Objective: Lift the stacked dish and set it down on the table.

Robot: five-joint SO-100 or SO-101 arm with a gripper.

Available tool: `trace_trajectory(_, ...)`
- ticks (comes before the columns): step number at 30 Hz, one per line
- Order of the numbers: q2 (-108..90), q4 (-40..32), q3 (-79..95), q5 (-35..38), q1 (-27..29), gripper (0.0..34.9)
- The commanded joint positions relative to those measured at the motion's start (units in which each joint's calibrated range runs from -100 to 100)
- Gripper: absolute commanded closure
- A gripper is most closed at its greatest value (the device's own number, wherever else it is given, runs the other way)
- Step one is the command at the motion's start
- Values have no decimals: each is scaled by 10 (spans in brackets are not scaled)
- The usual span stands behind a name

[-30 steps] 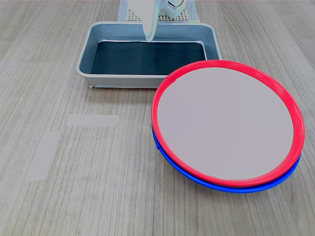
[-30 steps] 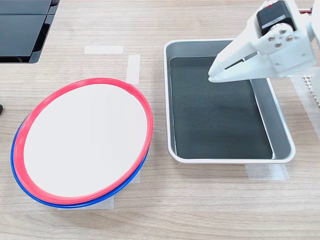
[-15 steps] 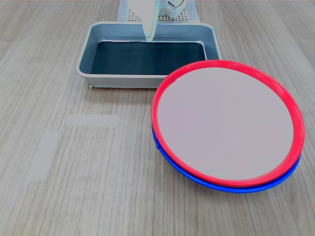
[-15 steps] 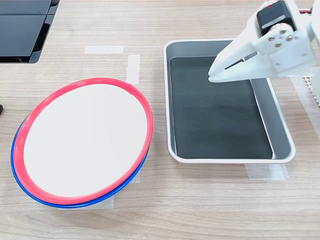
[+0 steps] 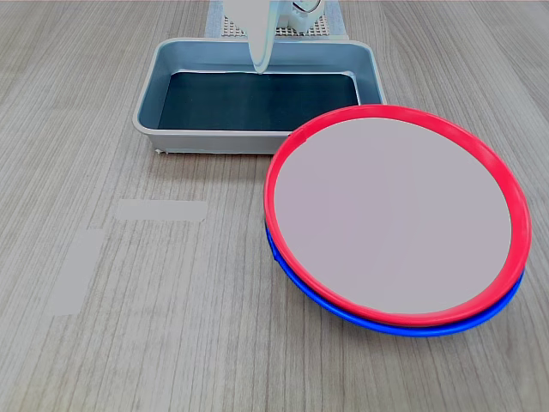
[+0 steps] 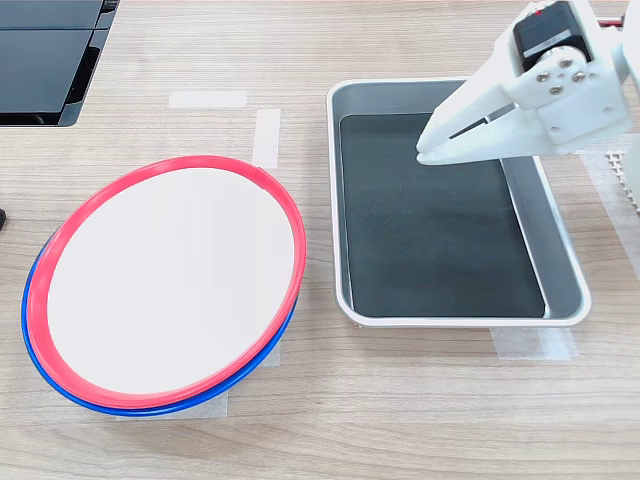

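The stacked dish (image 5: 393, 215) (image 6: 170, 280), round with a bright red rim and a pale inside, lies on top of a blue-rimmed dish (image 5: 403, 328) (image 6: 60, 385) on the wood-grain table (image 5: 171, 343) (image 6: 400, 400). It sits at the first exterior view's right and the second exterior view's left. My white gripper (image 5: 260, 67) (image 6: 422, 152) hovers over the grey metal tray, well apart from the dishes. Its jaws are together with only a thin slit between them, and nothing is held.
A grey rectangular tray (image 5: 146, 116) (image 6: 460, 322) with a dark bottom stands beside the dishes. Pale tape strips (image 5: 161, 209) (image 6: 266, 135) lie on the table. A black device (image 6: 45, 60) fills the second exterior view's top left corner.
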Motion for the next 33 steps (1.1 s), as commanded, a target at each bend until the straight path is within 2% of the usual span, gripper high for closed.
trace_trajectory(1, -3, 2, 0, 1, -2, 346)
trace_trajectory(15, -3, 2, 0, 1, -2, 346)
trace_trajectory(20, 3, 4, -1, 7, -26, 346)
trace_trajectory(27, 208, -18, -184, 67, -66, 346)
trace_trajectory(33, 491, -49, -400, 95, -108, 317)
